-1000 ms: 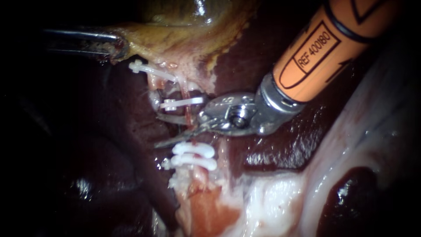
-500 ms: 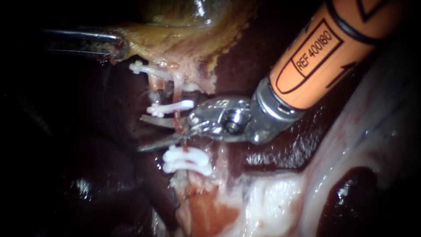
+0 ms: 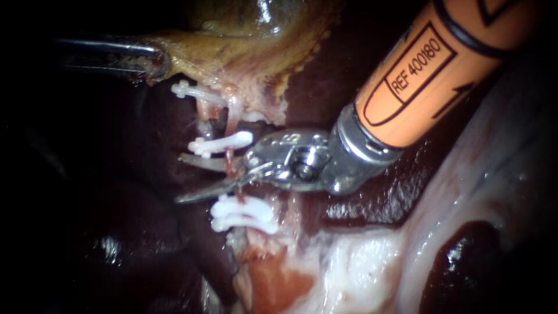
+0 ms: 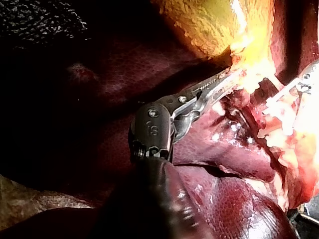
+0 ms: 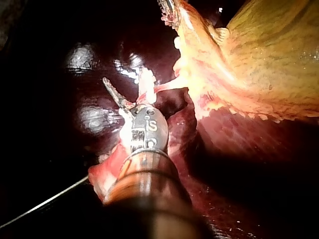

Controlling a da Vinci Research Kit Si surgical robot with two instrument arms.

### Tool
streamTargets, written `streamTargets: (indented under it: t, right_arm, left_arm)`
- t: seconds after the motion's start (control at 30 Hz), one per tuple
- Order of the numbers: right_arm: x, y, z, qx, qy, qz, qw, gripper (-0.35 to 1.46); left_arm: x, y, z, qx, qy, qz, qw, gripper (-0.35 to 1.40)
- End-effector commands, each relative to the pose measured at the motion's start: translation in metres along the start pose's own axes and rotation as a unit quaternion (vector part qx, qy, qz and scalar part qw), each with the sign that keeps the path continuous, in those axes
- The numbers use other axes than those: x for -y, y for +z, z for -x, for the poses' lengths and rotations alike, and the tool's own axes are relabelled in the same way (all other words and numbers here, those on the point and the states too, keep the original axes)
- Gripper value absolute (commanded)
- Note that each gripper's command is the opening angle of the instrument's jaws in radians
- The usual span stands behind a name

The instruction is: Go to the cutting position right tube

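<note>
Endoscope view: the tube [image 3: 229, 159] is straddled by the parted jaws of the right instrument [image 3: 179, 179]; the gallbladder [image 3: 244, 35] is clamped by the left instrument [image 3: 153, 63].

Your right instrument [image 3: 180, 178] comes in from the upper right. Its orange shaft ends in a metal wrist turned toward the view's left, and its two thin, blade-like jaws stand apart with a clear gap between them. Your left instrument [image 4: 219, 82] reaches in level from the left, its slim toothed jaws clamped on the edge of the gallbladder [image 3: 232, 46].
</note>
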Motion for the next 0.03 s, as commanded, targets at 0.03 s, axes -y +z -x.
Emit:
streamTargets:
  t: [0.03]
  right_arm:
    - [0.0000, -0.0001, 0.0001, 0.000, 0.000, 0.000, 1.0000, 1.45]
  left_arm:
    - [0.0000, 0.0000, 0.0000, 0.000, 0.000, 0.000, 1.0000, -0.35]
